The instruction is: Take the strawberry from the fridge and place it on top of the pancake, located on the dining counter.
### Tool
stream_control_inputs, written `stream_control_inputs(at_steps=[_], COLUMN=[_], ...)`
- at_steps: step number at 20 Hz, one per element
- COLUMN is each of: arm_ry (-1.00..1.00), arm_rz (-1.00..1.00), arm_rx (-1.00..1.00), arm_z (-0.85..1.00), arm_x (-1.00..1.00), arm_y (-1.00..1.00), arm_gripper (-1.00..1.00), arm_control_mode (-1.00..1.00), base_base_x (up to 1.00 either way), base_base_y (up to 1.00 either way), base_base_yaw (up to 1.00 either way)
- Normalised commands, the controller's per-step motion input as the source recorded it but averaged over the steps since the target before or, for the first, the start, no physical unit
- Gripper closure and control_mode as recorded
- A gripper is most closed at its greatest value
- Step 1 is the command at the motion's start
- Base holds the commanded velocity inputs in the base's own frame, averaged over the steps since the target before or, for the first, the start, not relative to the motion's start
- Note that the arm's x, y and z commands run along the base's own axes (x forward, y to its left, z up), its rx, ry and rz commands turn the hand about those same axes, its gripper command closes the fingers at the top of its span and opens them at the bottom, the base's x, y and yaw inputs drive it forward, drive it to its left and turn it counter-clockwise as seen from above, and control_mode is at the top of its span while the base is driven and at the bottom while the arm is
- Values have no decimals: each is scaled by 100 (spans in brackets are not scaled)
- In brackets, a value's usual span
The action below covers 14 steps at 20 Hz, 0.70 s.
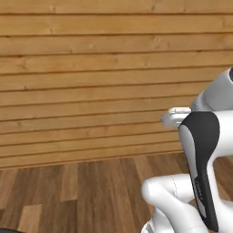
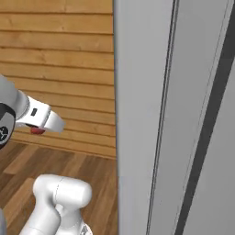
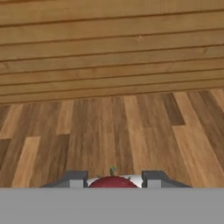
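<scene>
The strawberry (image 3: pixel 113 181), small, red and green-stemmed, sits between my two dark fingertips at the bottom of the hand view. My gripper (image 3: pixel 113 179) is shut on it. In the right base view the strawberry (image 2: pixel 37 131) shows as a red spot under the white hand (image 2: pixel 41 117). The fridge (image 2: pixel 174 114) stands to the right as a tall light-grey panel with a dark vertical seam. The pancake and the dining counter are out of view. The hand looks out over wooden floor toward a plank wall.
A horizontal wood-plank wall (image 1: pixel 91 77) rises ahead, with brown wooden floor (image 1: pixel 91 191) below it. The fridge's grey side stands close on the right of the arm (image 2: pixel 59 197). The white arm with its dark joint (image 1: pixel 202 159) stands at the right of the left base view.
</scene>
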Motion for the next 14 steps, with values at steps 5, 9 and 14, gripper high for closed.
stream_control_inputs(at_steps=[5,9,14], arm_ry=[0,0,0], arm_rz=[0,0,0], arm_rx=[0,0,0], arm_z=[0,0,0], arm_x=[0,0,0], arm_y=[0,0,0], arm_gripper=[100,100,100], arm_control_mode=[100,100,100], base_base_x=[100,100,100], base_base_y=[16,51,8], base_base_yaw=[6,33,54])
